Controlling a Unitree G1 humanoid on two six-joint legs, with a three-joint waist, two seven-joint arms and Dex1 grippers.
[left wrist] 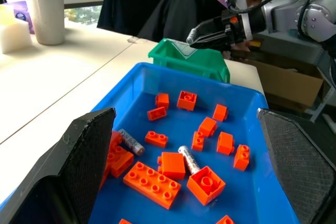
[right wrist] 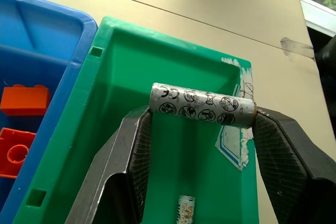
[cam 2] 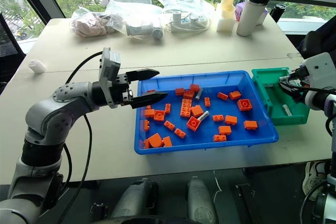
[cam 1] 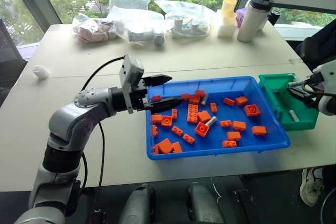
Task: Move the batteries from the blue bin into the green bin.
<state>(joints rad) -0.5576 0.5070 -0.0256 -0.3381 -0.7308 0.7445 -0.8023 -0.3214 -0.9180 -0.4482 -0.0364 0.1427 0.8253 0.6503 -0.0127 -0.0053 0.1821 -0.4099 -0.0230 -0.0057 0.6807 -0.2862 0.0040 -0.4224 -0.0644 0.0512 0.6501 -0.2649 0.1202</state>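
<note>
The right gripper (right wrist: 202, 121) is clamped end to end on a battery (right wrist: 202, 107) above the green bin (right wrist: 105, 124), which sits at the table's right edge touching the blue bin (cam 1: 220, 148). Another battery (right wrist: 185, 209) lies on the green bin's floor. The left gripper (cam 1: 167, 90) hangs over the blue bin's left edge, fingers apart; two batteries (left wrist: 189, 159) lie there among orange bricks (cam 1: 193, 113).

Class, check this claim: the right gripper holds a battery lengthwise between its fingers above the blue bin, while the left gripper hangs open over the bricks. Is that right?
Not quite. The right gripper holds the battery above the green bin, not the blue bin, as the right wrist view shows. The rest stands: the left gripper hangs open over the bricks.
</note>
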